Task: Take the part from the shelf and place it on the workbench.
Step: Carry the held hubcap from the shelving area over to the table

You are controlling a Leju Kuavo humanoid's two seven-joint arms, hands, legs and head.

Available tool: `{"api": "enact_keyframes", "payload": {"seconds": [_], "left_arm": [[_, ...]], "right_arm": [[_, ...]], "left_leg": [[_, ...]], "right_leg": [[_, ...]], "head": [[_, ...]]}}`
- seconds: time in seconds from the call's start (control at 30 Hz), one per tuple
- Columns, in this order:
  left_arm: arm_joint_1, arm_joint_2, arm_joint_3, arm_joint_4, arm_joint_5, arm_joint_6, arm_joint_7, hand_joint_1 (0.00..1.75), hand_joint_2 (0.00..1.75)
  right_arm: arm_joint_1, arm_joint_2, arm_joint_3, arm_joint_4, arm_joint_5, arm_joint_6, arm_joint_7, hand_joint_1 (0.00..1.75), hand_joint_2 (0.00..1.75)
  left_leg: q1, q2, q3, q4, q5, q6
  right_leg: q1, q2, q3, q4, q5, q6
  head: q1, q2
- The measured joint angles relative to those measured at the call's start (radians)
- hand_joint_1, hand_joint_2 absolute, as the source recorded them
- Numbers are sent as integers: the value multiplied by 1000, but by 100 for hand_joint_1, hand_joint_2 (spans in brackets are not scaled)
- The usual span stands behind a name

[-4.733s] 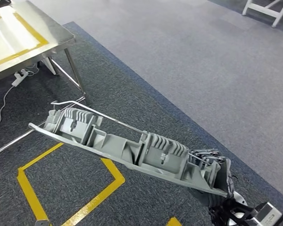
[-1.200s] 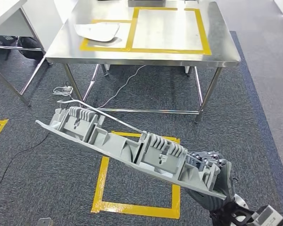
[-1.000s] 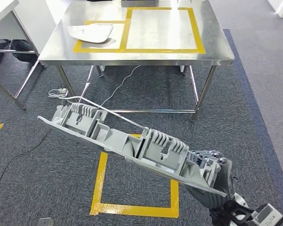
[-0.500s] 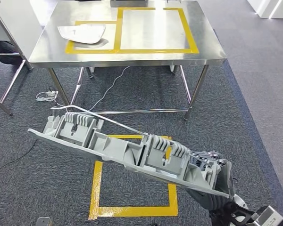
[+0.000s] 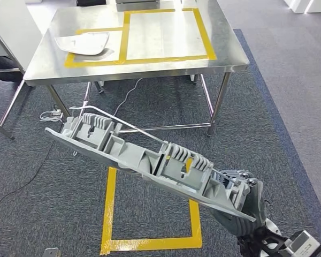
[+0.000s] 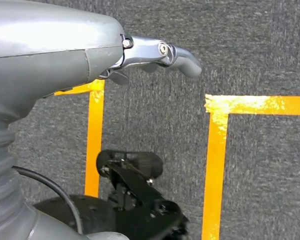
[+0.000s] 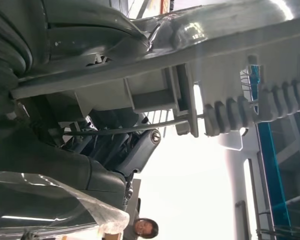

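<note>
Even bright light, steel glare, right wrist backlit

I hold the part (image 5: pixel 151 163), a long grey plastic moulding with ribbed pockets, clips and a thin metal rod along its upper side. My right hand (image 5: pixel 242 214) grips its near right end, and the rest reaches out to the left and away, tilted so the far left end sits higher. It hangs above the dark carpet, in front of the steel worktop (image 5: pixel 227 56), not touching it.
</note>
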Motion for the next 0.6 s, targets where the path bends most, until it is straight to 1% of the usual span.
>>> {"api": "enact_keyframes", "payload": {"seconds": [0.03,0.07,0.1,0.13,0.17,0.2,0.27,0.3,0.33,0.37,0.43,0.47,0.5,0.53,0.57,0.6], "left_arm": [[1,0,0,0,0,0,0,0,175],[1,1,0,0,0,0,0,0,175],[1,2,0,0,0,0,0,0,175],[0,2,0,0,0,0,0,0,175],[-1,2,0,0,0,0,0,0,175],[-1,2,0,0,0,0,0,0,175],[0,1,0,0,0,0,0,0,175],[1,1,0,0,0,0,0,0,175],[1,1,0,0,0,0,0,0,175],[1,1,0,0,0,0,0,0,175],[0,2,1,0,0,0,0,0,175],[1,1,1,0,0,0,0,0,175],[1,1,1,0,0,0,0,0,175],[2,0,1,0,0,0,0,0,175],[2,-1,1,0,0,0,0,0,175],[3,-1,1,0,0,-1,0,0,175]], "right_arm": [[1,0,0,0,0,0,0,175,175],[1,0,0,0,0,0,0,175,175],[1,0,0,0,0,0,0,175,175],[0,0,0,0,0,0,0,175,175],[0,0,0,0,0,0,0,175,175],[0,0,0,0,0,0,0,175,175],[0,0,0,0,0,0,0,175,175],[1,0,1,0,1,0,0,175,175],[0,0,1,0,1,0,0,175,175],[-1,0,1,0,1,0,0,175,175],[-1,0,1,0,0,0,0,175,175],[0,0,1,0,0,0,0,175,175],[1,0,1,0,1,0,0,175,175],[2,0,1,0,1,0,0,175,175],[2,0,1,0,1,0,0,175,175],[1,0,1,0,1,0,0,175,175]], "left_leg": [[0,0,8,-29,31,1],[0,0,32,-90,74,3],[-1,0,62,-158,109,7],[-3,0,89,-218,129,13],[-5,1,106,-257,137,19],[-7,1,112,-274,132,26],[-6,1,118,-285,129,39],[-3,2,124,-288,130,45],[-1,2,131,-290,129,50],[1,3,137,-292,128,55],[0,3,140,-292,122,60],[0,3,142,-292,119,60],[0,3,147,-292,114,60],[0,3,154,-292,109,58],[1,3,164,-292,102,55],[2,3,173,-292,95,51]], "right_leg": [[0,2,5,0,-3,1],[0,4,11,0,-7,4],[1,5,16,0,-12,7],[2,6,19,1,-17,13],[3,7,20,0,-21,19],[5,7,22,1,-20,26],[5,8,25,5,-18,37],[5,8,23,18,-22,42],[5,7,10,44,-37,44],[5,6,-16,91,-60,47],[4,6,-93,223,-115,53],[4,5,-128,273,-128,56],[3,5,-150,292,-123,59],[3,5,-150,270,-96,60],[2,3,-131,213,-52,60],[1,2,-103,143,-10,60]], "head": [[0,0],[0,0],[0,0],[0,0],[1,0],[2,0],[3,0],[4,0],[7,0],[9,0],[14,0],[14,0],[14,0],[14,0],[15,0],[15,0]]}}
